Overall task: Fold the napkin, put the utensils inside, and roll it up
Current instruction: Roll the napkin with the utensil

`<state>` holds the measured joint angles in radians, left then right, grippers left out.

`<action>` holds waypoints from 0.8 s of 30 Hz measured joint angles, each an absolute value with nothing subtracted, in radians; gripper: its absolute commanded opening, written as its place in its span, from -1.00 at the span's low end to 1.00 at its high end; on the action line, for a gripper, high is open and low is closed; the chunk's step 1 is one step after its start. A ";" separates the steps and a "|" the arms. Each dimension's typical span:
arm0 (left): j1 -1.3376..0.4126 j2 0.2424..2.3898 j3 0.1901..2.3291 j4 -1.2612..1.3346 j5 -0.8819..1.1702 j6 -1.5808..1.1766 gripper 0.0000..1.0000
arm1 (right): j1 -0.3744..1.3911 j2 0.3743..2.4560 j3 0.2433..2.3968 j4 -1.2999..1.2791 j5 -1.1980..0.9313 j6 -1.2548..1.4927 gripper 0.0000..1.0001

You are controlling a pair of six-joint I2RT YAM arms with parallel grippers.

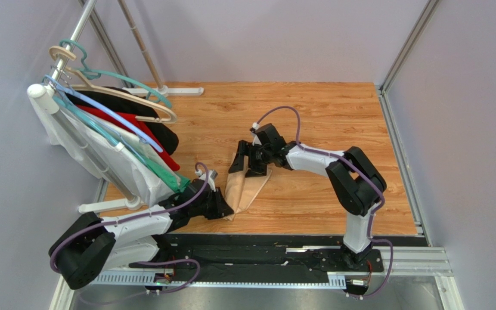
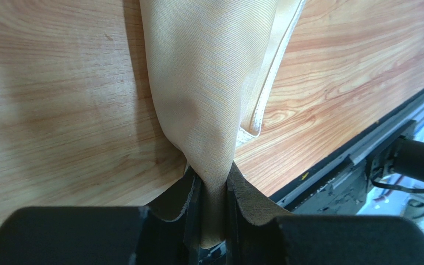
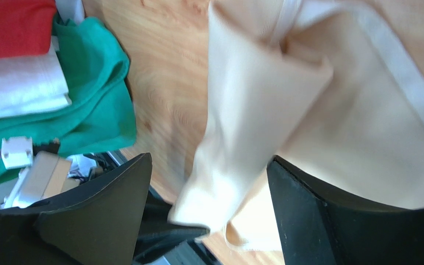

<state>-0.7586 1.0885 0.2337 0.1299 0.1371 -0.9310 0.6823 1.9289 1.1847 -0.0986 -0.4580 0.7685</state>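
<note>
The left tool [image 2: 213, 193] is pressed tight on a gathered fold of the napkin [image 2: 208, 83]. The cloth runs out of the pinch and widens over the wooden desk [image 2: 59, 110], with a hemmed edge showing on its right. The right tool [image 3: 207, 163] stands spread wide, and the napkin's crumpled far end lies between and beyond its two fingers; whether either finger touches it I cannot tell. Seen from above, the napkin is a narrow bunched strip reaching from the left tool to the right one, toward the desk's near side. Hung garments [image 1: 121, 142] stand at the left.
</note>
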 measured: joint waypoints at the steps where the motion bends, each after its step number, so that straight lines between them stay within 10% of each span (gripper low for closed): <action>1: -0.759 1.087 0.242 0.111 0.133 -0.921 -1.00 | 0.688 1.900 1.173 -0.121 -0.442 0.766 0.61; 24: -0.878 1.023 0.341 -0.147 -0.146 -0.742 -1.00 | 0.907 1.856 1.079 -0.093 -0.391 1.095 0.31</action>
<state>-0.8776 1.0233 0.3408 -0.1467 -0.1455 -0.7418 0.9073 1.8557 1.0794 -0.0929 -0.3912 1.0946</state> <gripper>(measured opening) 0.235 0.675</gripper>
